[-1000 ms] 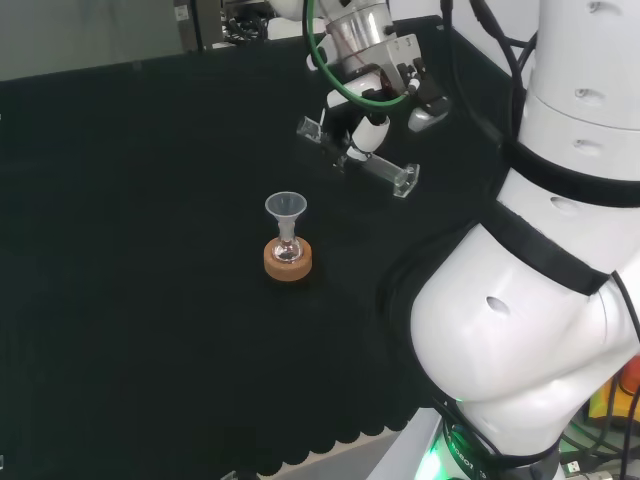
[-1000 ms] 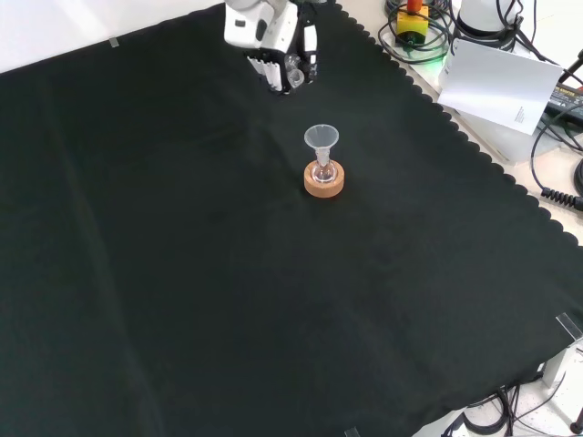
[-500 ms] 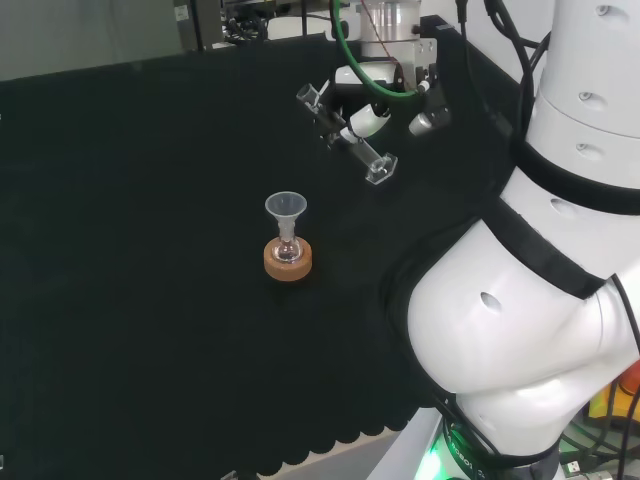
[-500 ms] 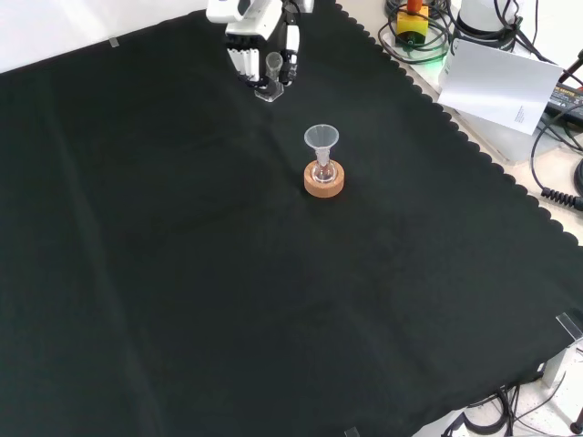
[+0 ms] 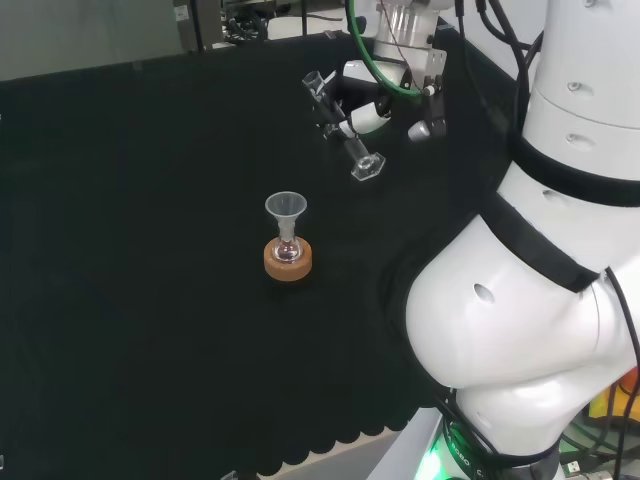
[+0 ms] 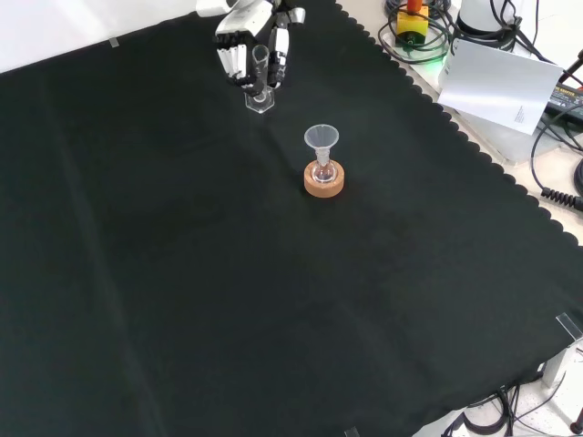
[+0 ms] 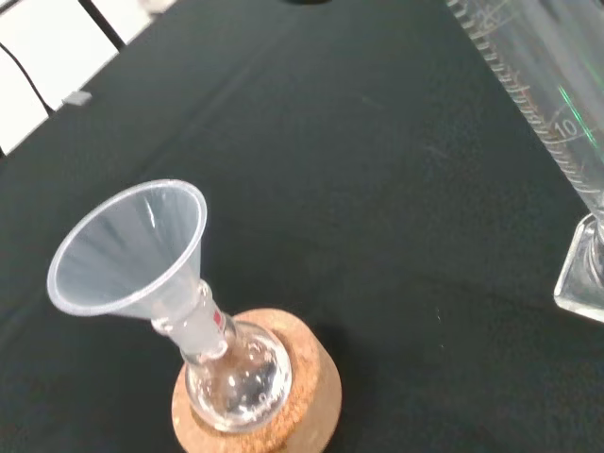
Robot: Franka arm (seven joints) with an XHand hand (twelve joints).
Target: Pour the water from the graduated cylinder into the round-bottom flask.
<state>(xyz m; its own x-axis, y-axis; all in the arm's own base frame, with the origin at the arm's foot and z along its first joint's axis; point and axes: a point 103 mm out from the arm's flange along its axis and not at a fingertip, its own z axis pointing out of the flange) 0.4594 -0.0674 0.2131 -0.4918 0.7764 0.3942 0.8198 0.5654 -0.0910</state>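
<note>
my fingers [image 6: 239, 56] are curled around the cylinder [image 6: 260, 77], held off the cloth, base down. the flask [image 6: 322, 173] with funnel [image 6: 321, 138] stands well apart. next i must bring the cylinder over the funnel and tilt.

The graduated cylinder [image 7: 557, 142] was cut off at the wrist view's edge. Whether it held water could not be told; the hand [image 6: 248, 44] hid its middle
</note>
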